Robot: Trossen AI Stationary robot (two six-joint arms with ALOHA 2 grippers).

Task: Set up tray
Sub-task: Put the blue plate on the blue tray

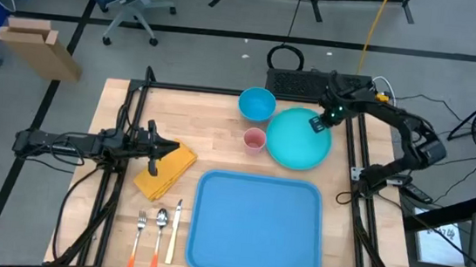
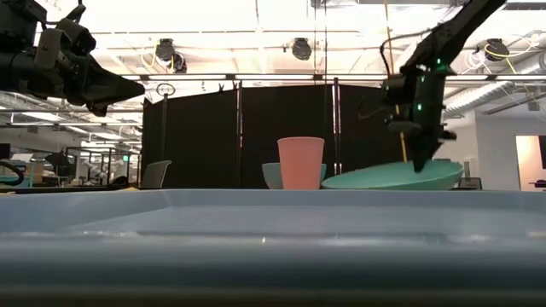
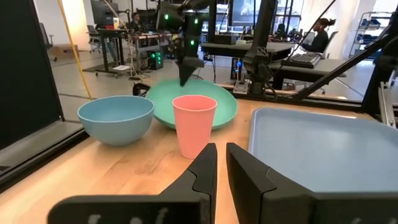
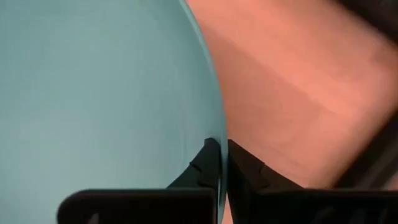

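The blue tray (image 1: 255, 227) lies flat at the table's near middle. Beyond it the turquoise plate (image 1: 294, 143) rests on the wood, with a pink cup (image 1: 255, 140) and a blue bowl (image 1: 257, 103) to its left. My right gripper (image 1: 319, 126) is at the plate's far right rim, shut on it. My left gripper (image 1: 173, 149) hovers shut above a yellow napkin (image 1: 166, 169) and touches nothing; the low view shows the left gripper (image 2: 111, 85) well above the table. My right gripper (image 4: 219, 149) pinches the plate's rim (image 4: 214, 134) on its far right side, one finger over the plate's inner face and one outside the edge. It comes from above, pointing down (image 2: 420, 166). The plate's bottom is still on the table; its held side looks slightly higher.
A fork (image 1: 138, 233), a spoon (image 1: 159, 229) and a knife (image 1: 174, 230) lie side by side left of the tray. The cup and the bowl stand close to the plate's left edge. Bare wood shows between the plate and the tray.
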